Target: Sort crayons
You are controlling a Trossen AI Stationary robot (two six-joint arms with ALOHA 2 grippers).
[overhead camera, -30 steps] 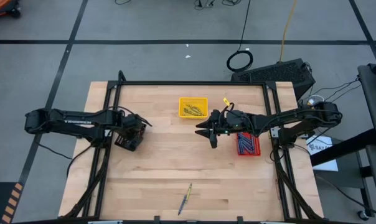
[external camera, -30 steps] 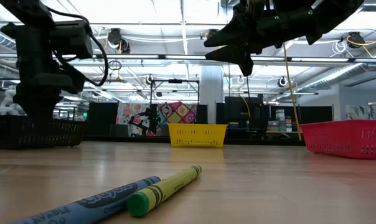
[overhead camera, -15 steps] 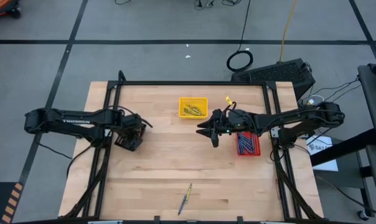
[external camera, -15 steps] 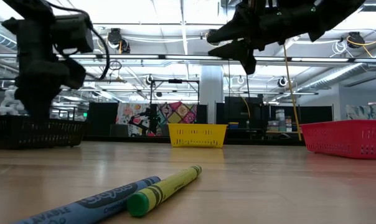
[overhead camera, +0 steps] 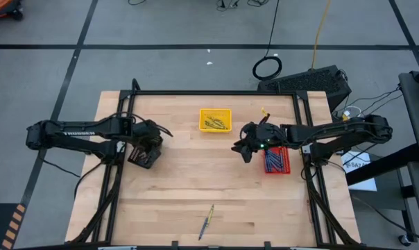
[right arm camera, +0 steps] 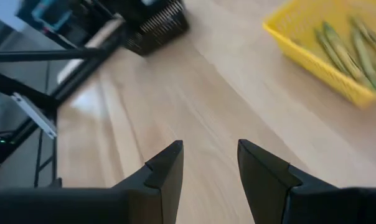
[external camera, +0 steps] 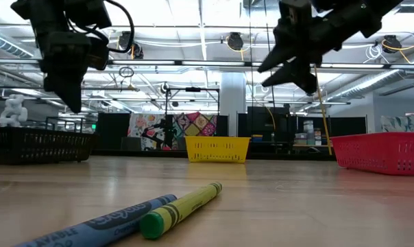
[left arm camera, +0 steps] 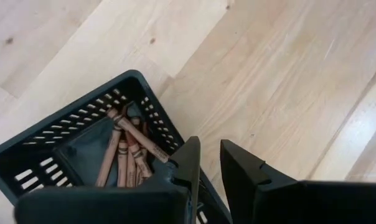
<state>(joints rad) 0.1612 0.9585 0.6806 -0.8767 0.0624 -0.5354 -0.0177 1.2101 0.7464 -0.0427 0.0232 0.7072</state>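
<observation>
The left claw (left arm camera: 210, 163) hangs above the black tray (overhead camera: 141, 157) at the left of the worktop (overhead camera: 175, 180); its fingers stand slightly apart and hold nothing. Brown crayons (left arm camera: 122, 152) lie inside that tray. The right claw (right arm camera: 210, 163) hangs above the worktop just beside the red tray (overhead camera: 276, 160), fingers spread, empty. Olive crayons (overhead camera: 214, 123) lie in the yellow tray (overhead camera: 215, 119); blue crayons (overhead camera: 273, 161) lie in the red tray. A blue crayon (external camera: 101, 221) and a yellow crayon (external camera: 181, 208) lie touching near the front edge.

Three trays (overhead camera: 216, 119); two loose crayons (overhead camera: 207, 222)
</observation>
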